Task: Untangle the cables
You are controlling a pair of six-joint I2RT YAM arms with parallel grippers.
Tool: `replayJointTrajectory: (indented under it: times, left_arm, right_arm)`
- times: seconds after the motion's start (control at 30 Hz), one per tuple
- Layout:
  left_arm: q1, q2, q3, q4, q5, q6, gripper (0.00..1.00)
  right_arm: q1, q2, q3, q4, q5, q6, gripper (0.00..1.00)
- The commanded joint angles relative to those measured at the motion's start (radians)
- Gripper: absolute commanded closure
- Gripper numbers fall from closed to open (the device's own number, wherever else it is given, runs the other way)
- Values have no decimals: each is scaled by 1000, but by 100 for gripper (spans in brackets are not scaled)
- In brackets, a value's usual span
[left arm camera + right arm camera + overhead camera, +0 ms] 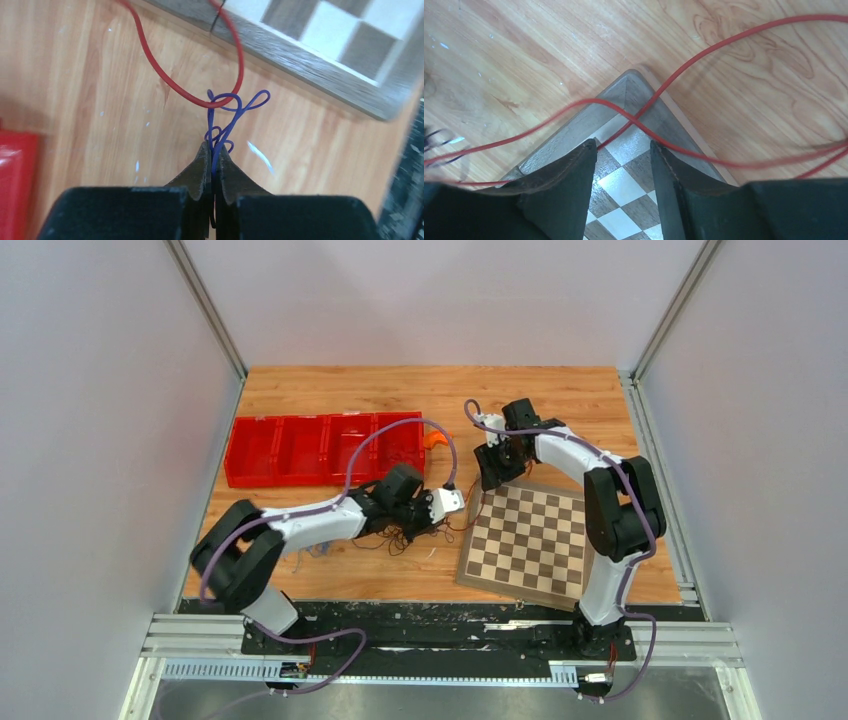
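Pinched tight in left gripper (212, 149): looped blue cable (235, 107), hooked just ahead through red cable (165, 80). Parted and empty at right gripper (623, 146), over chessboard (624, 186) corner, red cable crossing just beyond. Step, as judged: separating blue from red. Next: draw blue clear. Risks: loop snagging, board edge close ahead. Behind left fingers: dark tangle of cables (400, 535).

Bright, even overhead light across my top view, soft, short shadows on the wooden table (560, 390), my left wrist view sharp on the blue cable (210, 117), chessboard (350, 40) and red bin (12, 180) blurred at the edges, right gripper (624, 145) dark and soft-focused.
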Motion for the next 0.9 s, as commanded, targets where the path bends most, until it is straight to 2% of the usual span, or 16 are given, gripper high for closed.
replayJointTrajectory:
  times: [0.0,0.1,0.2,0.33,0.47,0.6,0.67,0.73,0.87]
  left_arm:
    - [-7,-285,29,-279,135,79,100]
    - [-1,-413,69,-438,168,110,100]
    - [70,-532,120,-585,214,137,100]
    - [161,-581,186,-724,220,196,100]
    - [230,-579,226,-754,258,203,100]
    - [236,-557,266,-724,289,162,100]
    - [241,-545,282,-708,305,140,100]
    - [252,-531,299,-703,323,124,100]
    - [270,-506,334,-708,369,109,100]
  right_arm:
    - [-1,69,-83,22,136,-46,53]
    - [0,76,-94,33,146,-54,56]
    - [-1,75,-102,39,146,-57,59]
    - [0,78,-105,39,143,-69,61]
    - [-1,-7,-100,25,-41,-150,49]
    - [-7,-217,-102,25,-295,-245,16]
    - [-9,-335,-101,24,-387,-298,5]
    - [-6,-437,-122,26,-474,-365,0]
    - [19,-595,-190,93,-595,-451,0]
